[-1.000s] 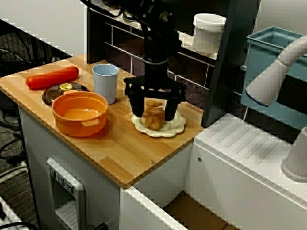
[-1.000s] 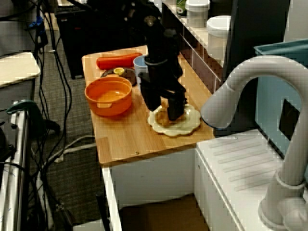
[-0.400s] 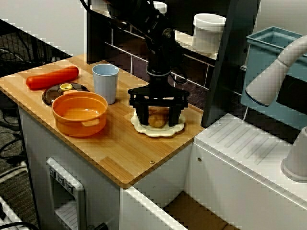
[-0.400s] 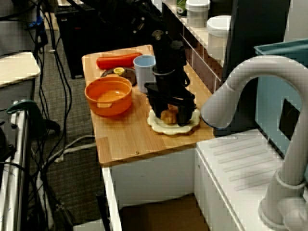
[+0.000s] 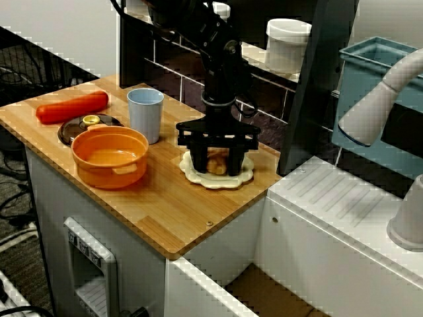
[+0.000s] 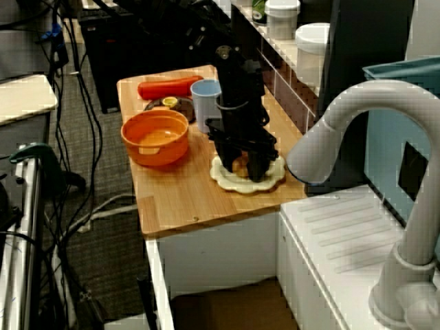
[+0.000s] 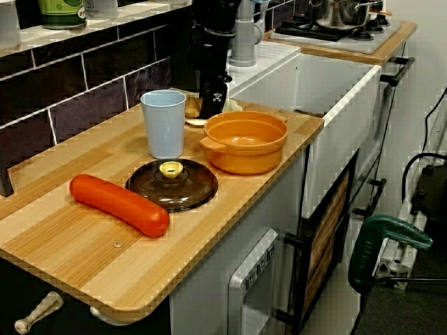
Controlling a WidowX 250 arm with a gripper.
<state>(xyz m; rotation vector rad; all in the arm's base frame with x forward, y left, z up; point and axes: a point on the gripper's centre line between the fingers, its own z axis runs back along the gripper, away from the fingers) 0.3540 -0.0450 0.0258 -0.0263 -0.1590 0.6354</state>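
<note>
My black gripper (image 5: 216, 165) reaches straight down onto a cream scalloped plate (image 5: 215, 180) near the right end of the wooden counter. Its two fingers press against the sides of a small golden bread roll (image 5: 217, 161) that rests on the plate. The view from the sink side shows the gripper (image 6: 240, 165) with the roll (image 6: 240, 163) between its fingers, on the plate (image 6: 247, 183). Looking along the counter, only an edge of the roll (image 7: 193, 106) shows beside the gripper (image 7: 213, 105), behind the cup.
Left of the plate stand a pale blue cup (image 5: 145, 113) and an orange pot (image 5: 109, 156). Behind the pot lie a dark lid with a yellow knob (image 5: 88, 124) and a red sausage (image 5: 71, 107). A dark upright panel (image 5: 310, 86) and a white drainboard (image 5: 344, 211) lie to the right.
The gripper has stayed down over the roll on the plate, and its fingers have drawn in slightly until they touch the roll's sides.
</note>
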